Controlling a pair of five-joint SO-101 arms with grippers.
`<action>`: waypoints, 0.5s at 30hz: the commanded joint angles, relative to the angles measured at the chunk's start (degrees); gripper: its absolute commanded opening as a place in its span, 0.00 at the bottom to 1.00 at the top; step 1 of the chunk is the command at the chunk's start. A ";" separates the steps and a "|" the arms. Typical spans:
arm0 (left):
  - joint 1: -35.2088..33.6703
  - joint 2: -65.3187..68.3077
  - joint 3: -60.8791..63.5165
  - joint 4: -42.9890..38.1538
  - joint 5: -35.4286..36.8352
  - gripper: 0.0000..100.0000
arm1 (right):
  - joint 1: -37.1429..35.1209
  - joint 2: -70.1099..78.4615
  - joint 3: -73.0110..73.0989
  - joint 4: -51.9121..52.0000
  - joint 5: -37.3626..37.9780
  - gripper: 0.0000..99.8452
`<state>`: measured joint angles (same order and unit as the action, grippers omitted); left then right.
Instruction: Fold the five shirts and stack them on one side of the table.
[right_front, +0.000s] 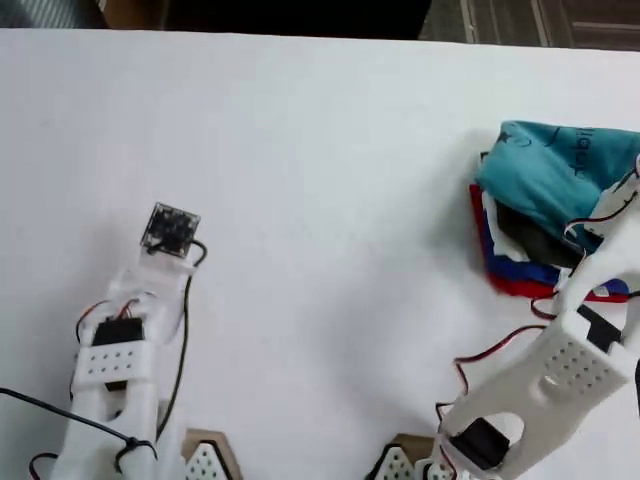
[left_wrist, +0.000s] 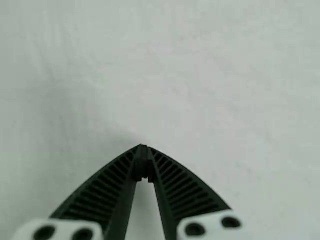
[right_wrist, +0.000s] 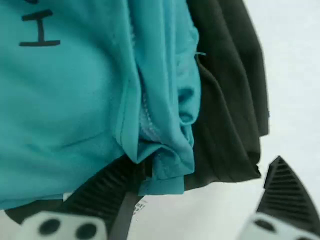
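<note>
The white table (right_front: 320, 150) takes almost all of the high view. The left arm (right_front: 115, 360) stands at the near left side. The right arm (right_front: 560, 370) rises from the near right side and leans toward the right edge of the table.

The stack of shirts (right_front: 535, 240) lies at the right side of the table, well apart from the left arm. The teal shirt (right_front: 550, 180) is on top, loosely folded, and under it are the black shirt (right_front: 525, 238), then a white layer (right_front: 497, 225), a blue layer (right_front: 520, 272) and a red layer (right_front: 500, 280) at the bottom.

The right gripper (right_wrist: 210, 167) is at the near edge of this stack. Its jaws are wide apart: one finger (right_wrist: 107, 192) is partly under the hem of the teal shirt, the other finger (right_wrist: 285, 192) is out beside the black shirt, over bare table.

The left gripper (left_wrist: 143, 152) is above bare table, its jaws closed tip to tip with nothing between them.
</note>
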<state>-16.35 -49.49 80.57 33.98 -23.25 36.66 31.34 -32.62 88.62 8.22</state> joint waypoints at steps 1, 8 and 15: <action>-0.09 -1.05 -0.13 -1.14 -0.44 0.03 | 0.22 -0.04 -2.37 -0.66 -0.53 0.36; -0.09 -1.05 -0.13 -1.14 -0.44 0.03 | -0.04 -5.32 -7.82 2.59 -0.53 0.35; -0.09 -1.05 -0.13 -1.14 -0.44 0.03 | -2.15 -8.92 -9.32 4.97 -0.44 0.31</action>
<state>-16.35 -49.49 80.57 33.98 -23.25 35.60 26.59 -40.26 93.19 8.22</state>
